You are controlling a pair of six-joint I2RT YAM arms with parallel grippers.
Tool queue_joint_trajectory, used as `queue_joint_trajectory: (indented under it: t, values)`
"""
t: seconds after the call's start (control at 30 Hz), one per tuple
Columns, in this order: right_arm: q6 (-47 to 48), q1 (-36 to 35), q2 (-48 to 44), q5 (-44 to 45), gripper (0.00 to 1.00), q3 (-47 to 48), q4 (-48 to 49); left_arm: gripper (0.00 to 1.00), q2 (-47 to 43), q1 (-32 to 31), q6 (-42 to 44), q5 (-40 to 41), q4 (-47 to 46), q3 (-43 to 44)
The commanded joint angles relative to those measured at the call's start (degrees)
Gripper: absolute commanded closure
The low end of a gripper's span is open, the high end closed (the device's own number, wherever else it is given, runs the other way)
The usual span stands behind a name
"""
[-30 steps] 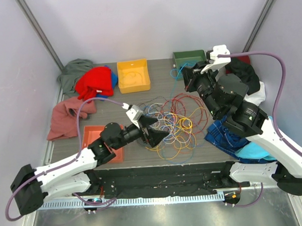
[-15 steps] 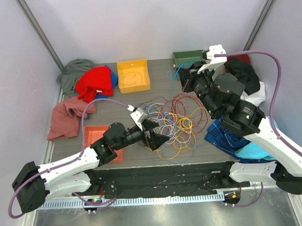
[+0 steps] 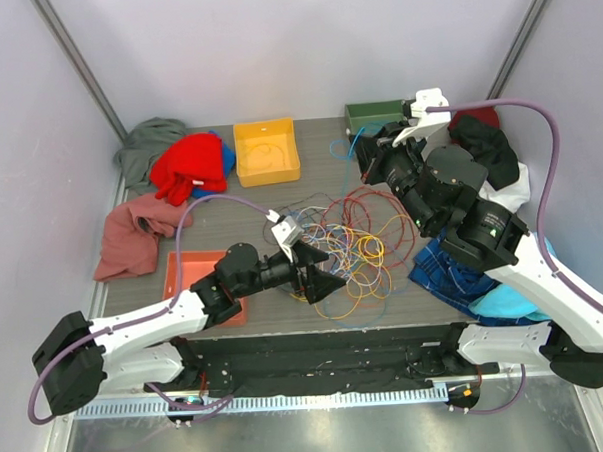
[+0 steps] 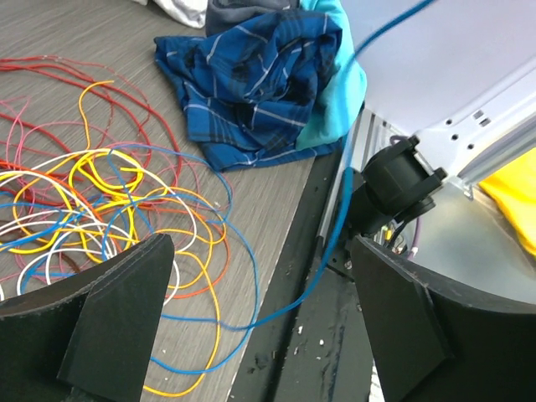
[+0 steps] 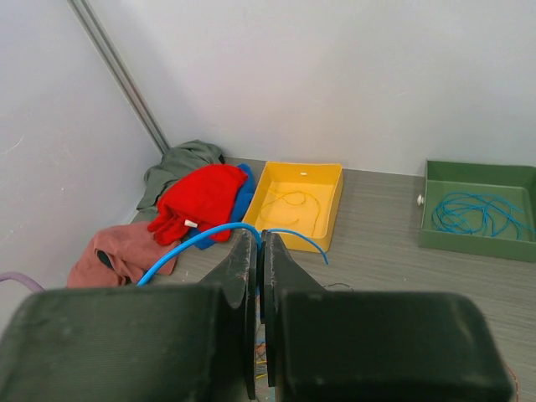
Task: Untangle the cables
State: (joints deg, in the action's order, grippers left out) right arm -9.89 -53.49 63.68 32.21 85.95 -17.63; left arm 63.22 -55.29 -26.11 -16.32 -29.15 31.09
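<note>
At eleven o'clock, yellow bin (image 5: 297,167) holds yellow cable (image 5: 293,201); at one, green bin (image 5: 469,240) holds blue coil (image 5: 473,213). Wide-open left gripper (image 4: 261,247); right gripper (image 5: 260,243) pinches blue strand (image 5: 197,238).

Left pincer (image 3: 321,272) agape, low on an outstretched arm; right pincer (image 5: 260,241) tight together, high on a folded arm.

Bright, even light throughout, with soft shadows and mostly sharp focus.

Cable tangle (image 3: 350,246) fills centre; plaid shirt (image 3: 435,267) blocks right.
</note>
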Motion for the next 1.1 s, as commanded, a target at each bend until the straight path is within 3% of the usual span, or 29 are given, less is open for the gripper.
queue_joint_trajectory:
  t: [0.0, 0.23, 0.6, 0.7, 0.8, 0.83, 0.9, 1.07]
  values:
    - [-0.48, 0.15, -0.66, -0.21, 0.99, 2.2, 1.98, 0.06, -4.67, -0.26, -0.17, -1.34, -3.81, 0.99]
    - [-0.92, 0.14, -0.22, -0.65, 0.99, 2.38, 1.9, 0.05, -6.54, -0.7, -0.79, -3.02, -1.79, 0.99]
    - [-1.97, 0.15, 0.13, -2.32, 0.99, 2.47, 1.98, 0.23, 0.58, -1.31, -1.66, -3.72, -3.46, 2.92]
    - [-2.06, 0.15, -0.22, -2.32, 0.99, 1.68, 2.07, 0.33, 1.99, -1.4, -2.02, -3.99, -3.64, 3.71]
    - [-2.06, 0.06, -1.01, -1.97, 0.99, 0.71, 2.16, 0.73, 1.73, -1.4, -1.93, -3.02, -1.28, 5.37]
    - [-1.98, 0.14, -1.71, -1.88, 0.99, 0.45, 2.25, 0.98, 1.29, -1.32, -1.15, -2.5, 0.91, 6.34]
    - [-1.97, 0.06, -2.68, -1.54, 0.99, -1.04, 2.25, 1.0, -0.55, -1.4, 0.17, 0.13, 6.01, 9.06]
    - [-3.11, 0.14, -8.47, -0.57, 0.99, -8.93, 2.16, 1.0, -0.56, -0.96, 5.18, 9.71, 36.39, 28.81]
